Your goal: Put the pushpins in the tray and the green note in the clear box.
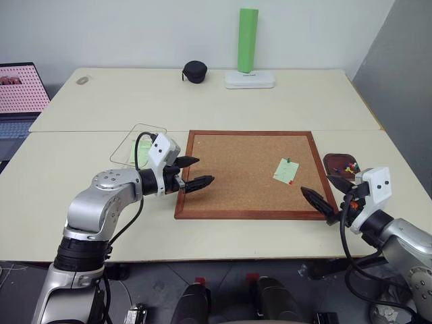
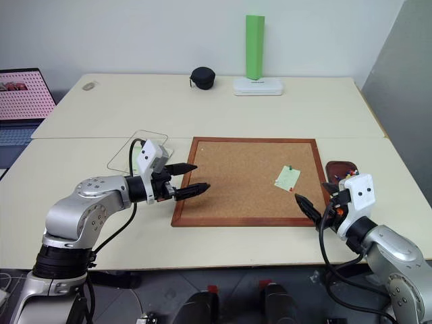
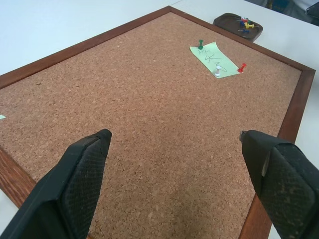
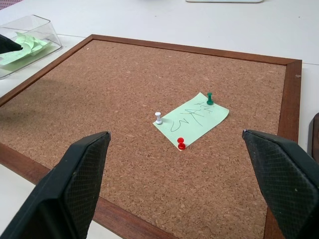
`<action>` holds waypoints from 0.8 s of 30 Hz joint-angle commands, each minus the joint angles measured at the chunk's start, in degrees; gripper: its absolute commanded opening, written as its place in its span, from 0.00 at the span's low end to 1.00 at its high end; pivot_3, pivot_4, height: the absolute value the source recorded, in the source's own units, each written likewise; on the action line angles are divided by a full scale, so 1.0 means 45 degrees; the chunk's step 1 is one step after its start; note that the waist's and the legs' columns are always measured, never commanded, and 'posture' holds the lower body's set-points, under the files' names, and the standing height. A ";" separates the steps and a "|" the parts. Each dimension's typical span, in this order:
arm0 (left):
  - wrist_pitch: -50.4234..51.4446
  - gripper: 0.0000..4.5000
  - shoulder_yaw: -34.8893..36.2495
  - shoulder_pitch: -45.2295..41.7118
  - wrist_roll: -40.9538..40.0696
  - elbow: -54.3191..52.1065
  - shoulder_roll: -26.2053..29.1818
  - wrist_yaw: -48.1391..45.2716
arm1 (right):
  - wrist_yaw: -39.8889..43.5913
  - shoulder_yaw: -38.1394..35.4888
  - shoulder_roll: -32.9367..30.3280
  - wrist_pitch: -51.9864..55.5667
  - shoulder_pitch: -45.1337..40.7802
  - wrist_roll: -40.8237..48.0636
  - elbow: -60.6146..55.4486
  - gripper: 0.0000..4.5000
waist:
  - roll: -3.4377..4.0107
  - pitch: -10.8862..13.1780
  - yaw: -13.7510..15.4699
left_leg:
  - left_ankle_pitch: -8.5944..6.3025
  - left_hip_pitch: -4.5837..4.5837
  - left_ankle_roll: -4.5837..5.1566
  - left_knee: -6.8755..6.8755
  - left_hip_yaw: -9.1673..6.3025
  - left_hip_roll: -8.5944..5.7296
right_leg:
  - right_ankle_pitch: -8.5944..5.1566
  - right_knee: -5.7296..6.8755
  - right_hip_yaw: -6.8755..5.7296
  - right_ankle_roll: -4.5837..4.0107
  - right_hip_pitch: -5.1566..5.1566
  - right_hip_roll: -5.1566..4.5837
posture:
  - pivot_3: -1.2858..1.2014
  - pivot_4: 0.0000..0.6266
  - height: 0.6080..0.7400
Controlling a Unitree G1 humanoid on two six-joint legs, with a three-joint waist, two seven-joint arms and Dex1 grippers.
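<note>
- Starting at my left, the clear box sits on the table just beside the left edge of the corkboard, with pale green slips already inside it. I take it that notes get dropped there.
- My left gripper hangs over the left border of the corkboard, pointing across it toward the note. Its two black fingers are spread as wide as they go, holding nothing and touching nothing.
- Near the right side of the corkboard lies the green note, flat because it is pinned down. A green pushpin, a white pushpin and a red pushpin each hold a corner or edge, so I judge the pins must come out before the note can be lifted.
- My right gripper hovers at the right lower corner of the corkboard, aimed at the pinned note. Its fingers also stand fully apart, empty and in contact with nothing.
- Farthest right, the brown tray rests on the table just off the right edge of the corkboard. Several coloured pins already lie in it, handy for my right side.
</note>
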 commanded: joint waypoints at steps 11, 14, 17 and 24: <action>-0.0387 0.72 -0.0231 -0.0289 -0.0265 -0.0302 -0.0483 -0.0258 | -0.0452 0.0892 0.0197 -0.0936 -0.0807 -0.1191 0.0541 1.00 | 0.0000 0.0000 -0.0002 | 0.0000 0.0000 0.0000 0.0001 0.0002 -0.0001 | 0.0000 0.0000 0.0001 0.0000 0.0000 -0.0001 | 0.52 0.24 1.00; -0.0747 0.60 -0.0843 -0.0243 -0.0045 -0.0443 -0.1020 -0.0261 | -0.0547 0.1303 0.0456 -0.1182 -0.1207 -0.1463 0.0895 1.00 | -0.0001 -0.0001 0.0007 | 0.0000 -0.0001 0.0000 0.0002 0.0002 -0.0002 | 0.0001 0.0000 0.0002 0.0000 0.0000 -0.0001 | 0.52 0.24 1.00; -0.1139 0.47 -0.1220 -0.0266 0.0129 -0.0235 -0.1416 -0.0318 | -0.0590 0.1622 0.0628 -0.1400 -0.1496 -0.1793 0.1216 1.00 | -0.0001 0.0000 0.0018 | 0.0000 -0.0004 0.0000 0.0002 0.0001 -0.0004 | 0.0001 0.0000 0.0002 -0.0001 0.0000 -0.0002 | 0.52 0.24 1.00; -0.2663 0.17 -0.2226 -0.0732 0.0924 0.1477 -0.2212 -0.0813 | -0.1388 0.2234 0.1062 -0.1913 -0.2730 -0.3205 0.2800 1.00 | 0.0002 -0.0001 -0.0011 | 0.0002 0.0006 0.0001 0.0008 0.0009 -0.0006 | 0.0003 0.0010 0.0009 -0.0002 -0.0001 0.0001 | 0.52 0.24 1.00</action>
